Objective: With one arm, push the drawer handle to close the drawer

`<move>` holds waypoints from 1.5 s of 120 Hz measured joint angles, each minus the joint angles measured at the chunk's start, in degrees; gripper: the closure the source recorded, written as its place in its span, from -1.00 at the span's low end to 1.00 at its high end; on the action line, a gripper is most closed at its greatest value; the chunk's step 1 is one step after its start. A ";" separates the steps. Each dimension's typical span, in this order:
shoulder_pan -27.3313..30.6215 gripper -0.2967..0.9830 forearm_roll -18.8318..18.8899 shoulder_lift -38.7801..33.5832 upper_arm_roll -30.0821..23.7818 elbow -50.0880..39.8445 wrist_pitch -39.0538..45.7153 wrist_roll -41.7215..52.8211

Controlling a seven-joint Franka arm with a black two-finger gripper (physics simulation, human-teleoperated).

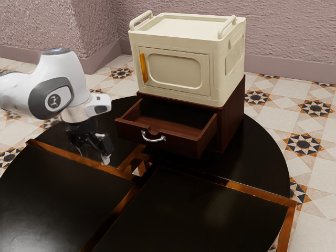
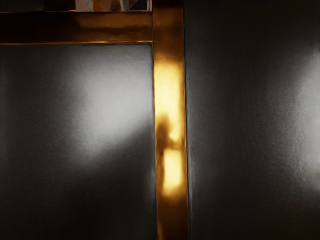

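The gripper point(image 1: 94, 153) hangs low over the dark table in the exterior view, open with nothing between its fingers, to that view's left of the drawer. The brown wooden drawer point(image 1: 176, 137) stands pulled out of its cabinet point(image 1: 231, 122), its inside visible from above. A curved silver handle point(image 1: 153, 138) is fixed on the drawer front, and a gap separates it from the gripper.
A cream box point(image 1: 229, 71) with an orange door handle point(image 1: 143, 68) rests on top of the cabinet. Orange-brown strips cross the round black table point(image 1: 210, 210); in the wrist view one strip point(image 2: 170, 100) runs over the tabletop point(image 2: 240, 130).
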 joint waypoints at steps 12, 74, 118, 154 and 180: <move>-1.69 -0.50 -2.77 5.58 -0.16 3.18 2.33 -1.99; -2.78 -0.50 -4.31 6.63 -0.02 1.92 12.87 -7.21; -3.20 -0.50 -5.05 14.43 0.09 6.67 15.50 -8.54; -4.18 0.39 -2.25 25.52 0.16 17.24 16.64 -7.57; -3.61 0.61 1.46 32.11 0.44 23.61 16.85 -5.97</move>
